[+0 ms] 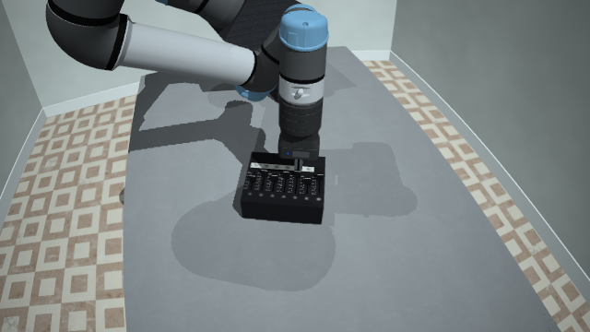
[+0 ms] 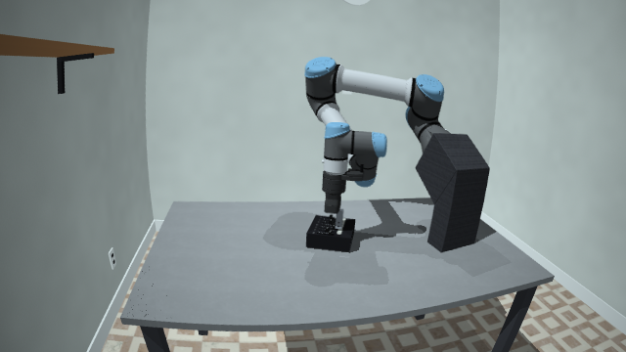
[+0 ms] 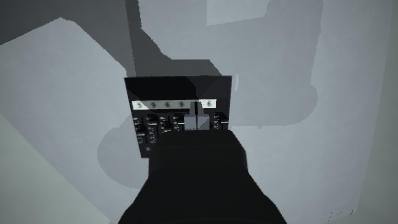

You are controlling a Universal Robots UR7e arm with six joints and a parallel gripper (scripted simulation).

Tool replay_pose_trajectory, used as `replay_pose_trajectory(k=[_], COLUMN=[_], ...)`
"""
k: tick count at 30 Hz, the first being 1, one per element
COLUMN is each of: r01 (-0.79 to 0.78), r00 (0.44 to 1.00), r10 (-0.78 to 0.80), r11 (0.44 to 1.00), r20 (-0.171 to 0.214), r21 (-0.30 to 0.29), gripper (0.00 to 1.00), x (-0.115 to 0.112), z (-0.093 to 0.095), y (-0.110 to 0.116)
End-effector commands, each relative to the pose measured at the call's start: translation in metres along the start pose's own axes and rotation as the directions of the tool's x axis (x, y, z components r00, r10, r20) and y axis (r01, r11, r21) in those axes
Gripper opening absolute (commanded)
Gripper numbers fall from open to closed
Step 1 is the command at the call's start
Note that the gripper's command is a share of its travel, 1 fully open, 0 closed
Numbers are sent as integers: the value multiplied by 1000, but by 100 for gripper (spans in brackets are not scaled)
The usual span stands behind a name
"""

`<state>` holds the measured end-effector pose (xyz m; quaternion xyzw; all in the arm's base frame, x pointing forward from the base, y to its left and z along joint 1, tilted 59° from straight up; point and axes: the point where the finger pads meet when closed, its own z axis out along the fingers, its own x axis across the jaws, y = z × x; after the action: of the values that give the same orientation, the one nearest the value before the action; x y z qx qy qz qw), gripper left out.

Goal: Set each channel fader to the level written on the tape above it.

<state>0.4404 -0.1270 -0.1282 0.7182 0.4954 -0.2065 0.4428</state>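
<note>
The black lighting desk [image 1: 283,189] stands flat on the grey table, with a white tape strip [image 1: 281,166] along its far edge and several faders in a row. It also shows in the exterior view [image 2: 331,234] and the wrist view [image 3: 177,112]. My gripper [image 1: 298,165] points straight down over the far end of one of the right-hand fader channels. The fingers are shut and their tips [image 3: 196,121] sit just below the tape, hiding that channel's cap and label. I cannot tell whether the tips touch the cap. The tape's numbers are too small to read surely.
A tall dark block [image 2: 455,191], the arm's base, stands at the table's back right. The desk sits near the table's middle, well away from every edge. A patterned floor lies around the table.
</note>
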Motion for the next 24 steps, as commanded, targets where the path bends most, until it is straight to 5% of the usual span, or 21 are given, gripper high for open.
replay_pose_trajectory(k=[1, 24], r01=[-4, -4], r00=[1000, 1000], r10=[4, 4], r11=[1000, 1000], r20=[0, 0], r21=[-2, -2], gripper=[0, 0], x=[0, 0], z=[0, 0], y=[6, 17])
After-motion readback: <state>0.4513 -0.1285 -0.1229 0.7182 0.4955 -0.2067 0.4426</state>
